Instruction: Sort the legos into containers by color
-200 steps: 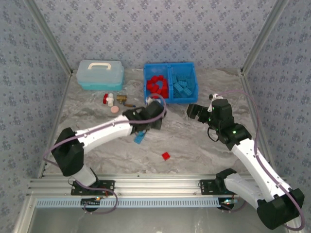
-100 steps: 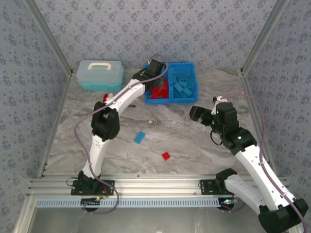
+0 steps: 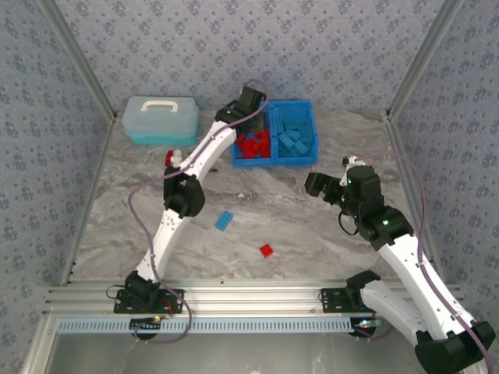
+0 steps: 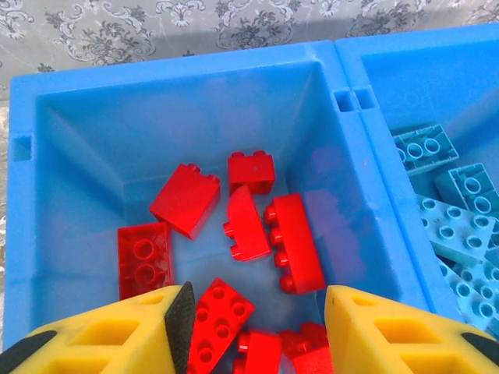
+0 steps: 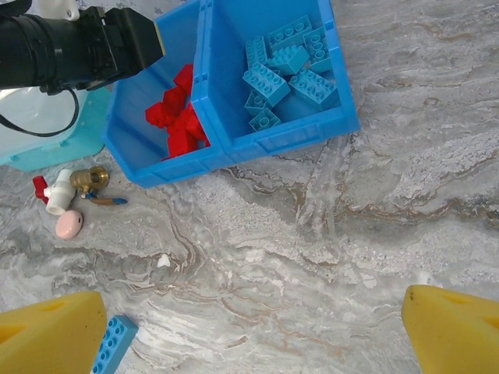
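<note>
My left gripper (image 3: 248, 109) hangs over the left compartment of the blue bin (image 3: 273, 161), open. Beneath its yellow fingers (image 4: 117, 335) lie several red legos (image 4: 296, 241); one rests beside the left pad, and the right finger stands well apart from it. Light-blue legos (image 4: 448, 202) fill the right compartment beyond the divider (image 4: 351, 101). On the table lie one blue lego (image 3: 224, 220) and one red lego (image 3: 267, 250). My right gripper (image 3: 318, 184) hovers wide open above bare table right of the bin, with the blue lego (image 5: 113, 343) well off to its left.
A pale-blue lidded case (image 3: 160, 118) stands left of the bin. A small red-and-white bottle with a brass fitting (image 5: 62, 187) and a pink disc (image 5: 69, 224) lie in front of it. Patterned walls close in the back and sides.
My left arm swung from the table middle up over the bin's red compartment and its jaws have parted. The right arm has shifted only slightly.
</note>
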You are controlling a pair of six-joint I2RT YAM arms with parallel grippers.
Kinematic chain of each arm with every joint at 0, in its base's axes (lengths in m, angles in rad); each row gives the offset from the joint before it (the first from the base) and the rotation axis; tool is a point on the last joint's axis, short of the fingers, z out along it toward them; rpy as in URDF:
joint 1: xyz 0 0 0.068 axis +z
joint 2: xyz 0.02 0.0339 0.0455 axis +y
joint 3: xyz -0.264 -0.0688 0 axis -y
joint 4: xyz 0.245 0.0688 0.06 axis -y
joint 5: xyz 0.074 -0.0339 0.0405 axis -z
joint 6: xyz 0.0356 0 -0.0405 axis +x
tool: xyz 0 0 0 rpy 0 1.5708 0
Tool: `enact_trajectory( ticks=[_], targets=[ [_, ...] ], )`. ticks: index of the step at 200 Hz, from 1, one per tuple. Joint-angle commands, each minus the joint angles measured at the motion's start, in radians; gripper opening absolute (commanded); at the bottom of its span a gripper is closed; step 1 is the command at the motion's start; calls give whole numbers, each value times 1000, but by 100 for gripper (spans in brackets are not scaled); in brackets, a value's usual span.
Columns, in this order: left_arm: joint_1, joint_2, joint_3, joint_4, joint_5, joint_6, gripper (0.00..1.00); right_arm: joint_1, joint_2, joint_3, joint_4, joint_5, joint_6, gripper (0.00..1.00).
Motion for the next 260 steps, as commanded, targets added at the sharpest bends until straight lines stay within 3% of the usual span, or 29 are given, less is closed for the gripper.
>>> enact_trajectory(
  ticks=[1,56,85,108,134,157,196,221,241,260],
  targets=[
    [-15,-202,-84,-33,32,-23,48,-4,-11,11,-6,11,22,100],
    [-144,-825,-984,319,46,-147,47,-6,16,-15,46,23,23,100],
    [-266,-1009,-1271,327,13,-243,47,-6,67,-13,106,25,17,100],
    [-394,-1069,-1416,273,-31,-349,47,-9,119,9,136,15,9,100],
    [-507,-1075,-1524,227,1,-568,49,-11,171,36,145,-1,0,100],
    [-599,-1023,-1532,161,-44,-821,55,-12,192,37,162,-15,12,100],
    [-649,-883,-1492,147,48,-1084,60,-12,180,55,129,-23,6,100],
    [-656,-839,-1509,183,110,-1153,72,-14,159,55,106,-17,-9,100],
    [-656,-829,-1500,174,95,-1164,91,-16,147,46,106,-16,-11,100],
    [-654,-809,-1482,175,96,-1168,96,-17,138,32,116,-16,-4,100]
  ],
)
